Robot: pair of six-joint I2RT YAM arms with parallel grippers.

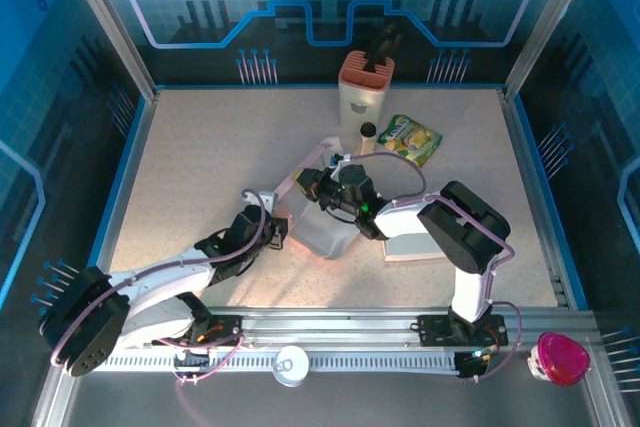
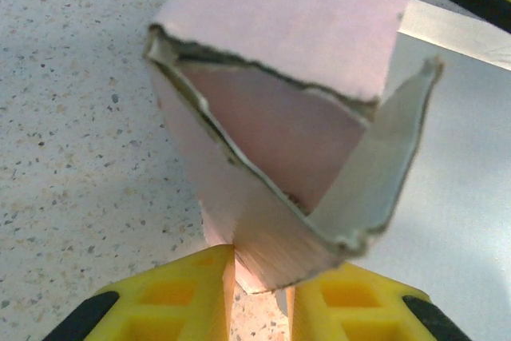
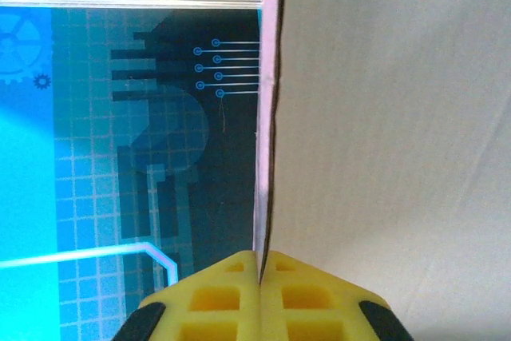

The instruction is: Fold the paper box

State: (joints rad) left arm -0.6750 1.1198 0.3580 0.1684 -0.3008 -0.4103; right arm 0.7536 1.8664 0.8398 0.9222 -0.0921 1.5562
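The paper box (image 1: 325,230) is a partly folded white and pinkish cardboard shape standing in the middle of the table. My left gripper (image 1: 277,233) is at its left side. In the left wrist view the yellow fingers (image 2: 188,293) are at a folded corner of the paper box (image 2: 271,189), and my left gripper (image 2: 262,277) is partly open. My right gripper (image 1: 322,188) is at the box's far upper edge. In the right wrist view my right gripper (image 3: 261,265) is shut on the thin edge of an upright panel of the paper box (image 3: 383,141).
A white holder with an orange top (image 1: 365,95) stands at the back, with a small black-capped bottle (image 1: 368,133) and a green snack bag (image 1: 411,139) beside it. A flat white sheet (image 1: 415,246) lies under the right arm. A pink-lidded jar (image 1: 558,358) sits off the table's near right.
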